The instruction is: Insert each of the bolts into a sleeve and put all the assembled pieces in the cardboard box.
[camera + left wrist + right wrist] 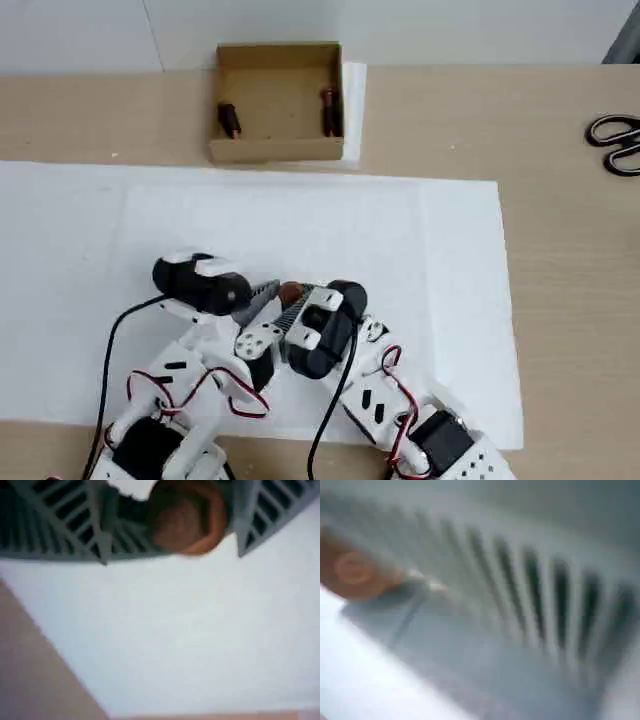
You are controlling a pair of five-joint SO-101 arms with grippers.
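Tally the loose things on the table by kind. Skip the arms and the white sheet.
Cardboard box: 1
Dark pieces inside it: 2
Brown piece where the two arms meet: 1
Scissors: 1
Total: 5

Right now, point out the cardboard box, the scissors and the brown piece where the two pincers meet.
cardboard box [275,150]: high view, on its front wall.
scissors [610,146]: high view, where the black handle loops meet.
brown piece [185,520]: left wrist view, on its rounded end.
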